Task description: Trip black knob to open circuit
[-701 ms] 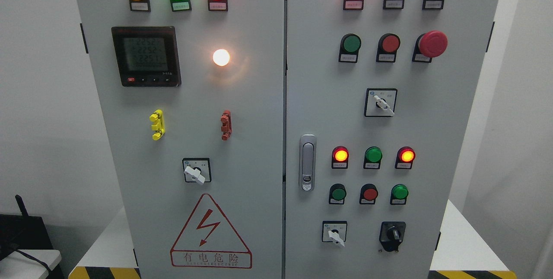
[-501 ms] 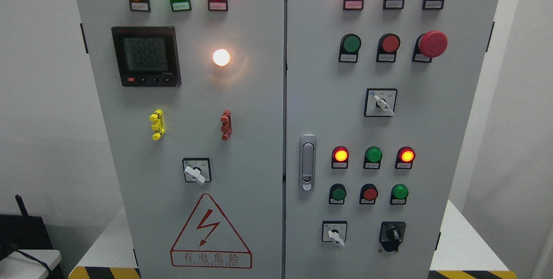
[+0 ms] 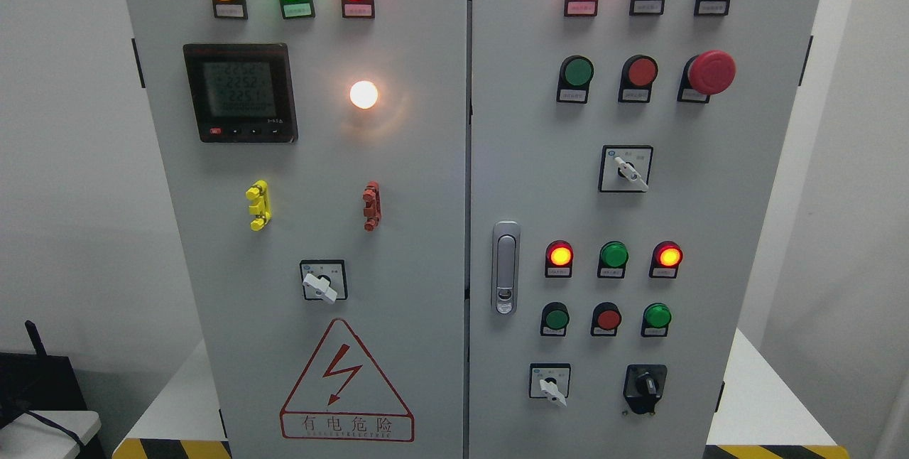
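Black knob (image 3: 645, 386) untouched, low on rt door of cabinet (image 3: 454, 160) (lamps lit). We see neither hand, so finger state unknown; whole task left.

Landmark: black knob (image 3: 645, 384), low on the cabinet's right door (image 3: 710, 231).
Left of knob: white selector switch (image 3: 550, 385), near, bare panel between them.
Above knob: green push button (image 3: 657, 317), red push button (image 3: 608, 318), apart from it.
Right of knob: bare door up to its edge.
Below knob: bare panel.
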Controlling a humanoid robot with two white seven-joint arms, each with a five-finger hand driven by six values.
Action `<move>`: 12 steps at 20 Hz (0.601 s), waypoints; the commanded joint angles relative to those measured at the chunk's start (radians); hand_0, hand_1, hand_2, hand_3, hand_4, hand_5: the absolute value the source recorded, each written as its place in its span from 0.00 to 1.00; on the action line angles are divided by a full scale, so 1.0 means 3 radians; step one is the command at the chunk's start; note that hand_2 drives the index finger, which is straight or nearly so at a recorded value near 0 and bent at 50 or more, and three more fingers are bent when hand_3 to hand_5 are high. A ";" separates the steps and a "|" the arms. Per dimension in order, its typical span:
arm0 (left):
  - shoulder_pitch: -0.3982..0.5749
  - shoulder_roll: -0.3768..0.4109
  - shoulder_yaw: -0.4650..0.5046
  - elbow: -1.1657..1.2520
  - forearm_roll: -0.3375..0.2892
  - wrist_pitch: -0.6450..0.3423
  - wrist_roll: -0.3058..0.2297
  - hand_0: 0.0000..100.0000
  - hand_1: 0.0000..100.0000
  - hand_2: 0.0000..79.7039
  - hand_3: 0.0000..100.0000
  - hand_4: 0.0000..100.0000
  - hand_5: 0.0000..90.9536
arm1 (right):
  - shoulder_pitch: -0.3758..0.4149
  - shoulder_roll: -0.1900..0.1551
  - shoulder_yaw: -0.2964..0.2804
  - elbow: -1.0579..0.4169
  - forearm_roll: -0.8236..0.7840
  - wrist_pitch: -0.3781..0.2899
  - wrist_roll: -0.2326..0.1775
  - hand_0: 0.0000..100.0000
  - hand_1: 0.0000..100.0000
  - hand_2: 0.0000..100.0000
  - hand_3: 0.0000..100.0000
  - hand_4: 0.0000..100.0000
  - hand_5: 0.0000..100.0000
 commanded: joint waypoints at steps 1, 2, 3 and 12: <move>-0.0026 -0.0004 0.0000 0.0000 -0.0112 0.0001 0.0002 0.12 0.39 0.00 0.00 0.00 0.00 | 0.0300 0.0003 -0.0001 -0.0556 0.0016 -0.0119 -0.0011 0.17 0.39 0.00 0.04 0.16 0.28; -0.0026 0.0001 0.0000 0.0000 -0.0112 0.0001 0.0002 0.12 0.39 0.00 0.00 0.00 0.00 | 0.0361 -0.0002 -0.0001 -0.0653 0.0016 -0.0181 -0.0021 0.17 0.39 0.00 0.05 0.16 0.27; -0.0026 0.0001 0.0000 0.0000 -0.0107 0.0001 0.0002 0.12 0.39 0.00 0.00 0.00 0.00 | 0.0408 -0.0007 -0.0001 -0.0720 0.0021 -0.0267 -0.0021 0.17 0.40 0.00 0.05 0.17 0.27; -0.0026 0.0001 0.0000 0.0000 -0.0107 0.0001 0.0002 0.12 0.39 0.00 0.00 0.00 0.00 | 0.1103 -0.0088 0.0061 -0.1823 0.0057 -0.1127 -0.0434 0.16 0.46 0.00 0.16 0.24 0.26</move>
